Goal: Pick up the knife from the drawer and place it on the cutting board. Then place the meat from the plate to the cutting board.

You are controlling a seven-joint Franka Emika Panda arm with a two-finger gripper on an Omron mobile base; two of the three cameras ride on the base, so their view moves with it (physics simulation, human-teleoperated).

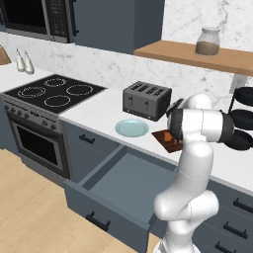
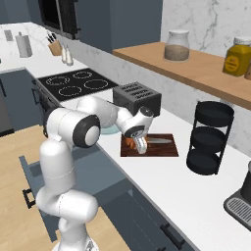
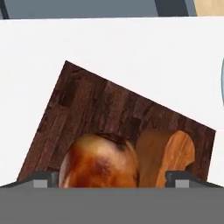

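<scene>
Gripper (image 2: 140,147) is down over the near-left end of the cutting board (image 2: 164,149), fingers pointing at the board. In the hand view its two finger tips (image 3: 43,179) stand wide apart, one at each bottom corner, with the meat (image 3: 99,161) between them and not pinched: jaws released, nothing held. Whether the tips touch the drumstick can't be told; the bottom of that view cuts them off.

Meat lies on the board, only its glossy brown upper part visible in the hand view. In the right base view just an orange-brown sliver (image 2: 130,142) shows beside the hand; meat or knife handle, can't tell there.

Knife (image 3: 166,155) is on the board too, its orange-brown handle just beside the meat, possibly touching it. The grey blade (image 2: 159,141) shows in the right base view, lying along the board toward its far-right end. The blade is cut off in the hand view.

Left base view: the arm hides the right part of the board (image 1: 165,140); the left end shows. Plate (image 1: 132,127) sits bare on the counter (image 1: 99,106) left of the board, in front of the toaster (image 1: 146,100). In the right base view the plate is mostly behind the forearm.

Drawer (image 1: 123,185) stands pulled out below the counter, its inside bare where visible; the arm blocks its right part.
</scene>
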